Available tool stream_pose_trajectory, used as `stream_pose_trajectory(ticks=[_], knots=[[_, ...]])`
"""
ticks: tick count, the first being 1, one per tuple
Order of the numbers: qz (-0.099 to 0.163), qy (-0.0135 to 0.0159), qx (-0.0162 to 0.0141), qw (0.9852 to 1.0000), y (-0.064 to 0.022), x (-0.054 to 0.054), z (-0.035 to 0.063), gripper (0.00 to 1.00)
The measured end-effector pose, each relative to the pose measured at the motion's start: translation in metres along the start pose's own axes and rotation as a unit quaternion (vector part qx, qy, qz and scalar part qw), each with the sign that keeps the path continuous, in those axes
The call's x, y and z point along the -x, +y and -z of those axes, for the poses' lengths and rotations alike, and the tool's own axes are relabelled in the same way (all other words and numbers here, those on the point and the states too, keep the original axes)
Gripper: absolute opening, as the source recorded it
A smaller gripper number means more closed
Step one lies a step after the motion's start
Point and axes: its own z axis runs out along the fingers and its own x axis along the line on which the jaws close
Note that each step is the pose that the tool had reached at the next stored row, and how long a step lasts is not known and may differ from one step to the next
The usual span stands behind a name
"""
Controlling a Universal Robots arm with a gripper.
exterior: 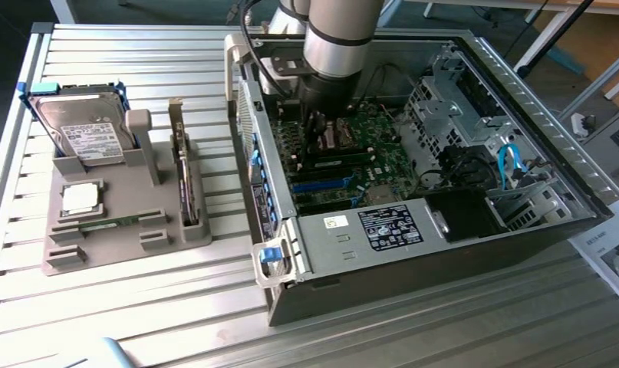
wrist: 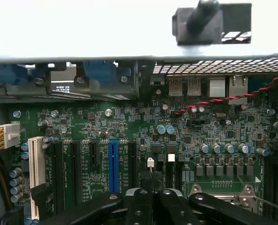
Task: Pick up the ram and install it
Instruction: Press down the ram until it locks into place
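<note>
In the exterior view my arm point(exterior: 335, 46) reached down into the open computer case point(exterior: 432, 222), and my gripper point(exterior: 314, 134) hung just above the green motherboard point(exterior: 376, 165), near the case wall on that view's left. Well apart from my tool, outside the case toward that view's left, a grey holder point(exterior: 104, 230) sat on the slatted table point(exterior: 135, 322). It carried a hard drive point(exterior: 84, 134), a square silver processor point(exterior: 81, 198) and the ram point(exterior: 113, 223), a narrow green stick lying flat in a slot near the holder's front. A second board point(exterior: 189, 188) stood on edge in the holder.

In the wrist view my fingers point(wrist: 169, 206) were pressed together with nothing between them. Just past them lay the motherboard point(wrist: 129, 122), with its blue slot point(wrist: 112, 166) and black slots beside it, a white slot point(wrist: 34, 161), a row of capacitors point(wrist: 223, 148) and a twisted red-and-black wire point(wrist: 232, 97)
</note>
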Motion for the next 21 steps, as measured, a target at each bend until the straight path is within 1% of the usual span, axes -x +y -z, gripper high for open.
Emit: stream_pose_trajectory(ticks=[2,5,8,12,17,21], knots=[[0.000,0.0000,0.0001,1.0000,-0.0001,0.000,0.0037,0.11],[0.000,0.0000,0.0002,1.0000,-0.0003,0.000,0.0139,0.11],[0.000,0.0000,0.0003,1.0000,-0.0005,-0.001,0.0197,0.11],[0.000,0.0003,0.0003,1.0000,-0.0008,-0.001,0.0339,0.11],[0.000,0.0009,0.0002,1.0000,-0.0011,-0.001,0.0495,0.11],[0.000,0.0013,0.0002,1.0000,-0.0012,-0.002,0.0562,0.11]])
